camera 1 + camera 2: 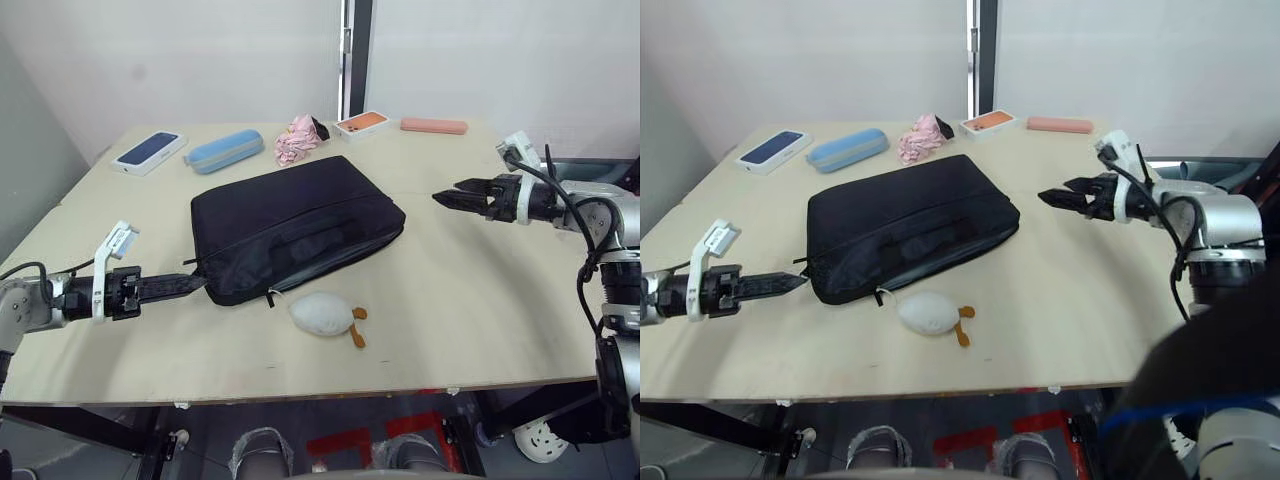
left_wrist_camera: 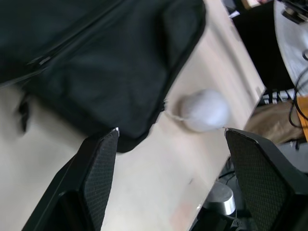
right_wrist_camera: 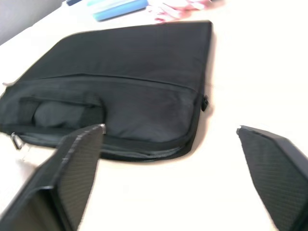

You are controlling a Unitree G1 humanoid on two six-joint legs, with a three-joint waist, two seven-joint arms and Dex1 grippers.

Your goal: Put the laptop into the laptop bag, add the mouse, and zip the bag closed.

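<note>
Laptop bag [image 1: 296,226] lies mid-table [image 1: 480,300], prob. zipped already, seam hard to read. Left gripper [image 1: 196,285] is at the bag's near corner, right gripper [image 1: 447,198] is off to its side; both spread, empty. Move both in, then take the bag by its left and right ends. Count: 1 bag, 1 white plush [image 1: 322,314], 2 phones.

The bag [image 1: 296,225] is plain black on a pale wood bench [image 1: 470,300]. A white plush [image 1: 322,313] has orange feet. Behind the bag lie a light blue case [image 1: 224,151], a crumpled pink cloth [image 1: 298,138], a white box with a blue top [image 1: 149,151], an orange-topped box [image 1: 362,123] and a salmon-pink case [image 1: 434,126].
</note>
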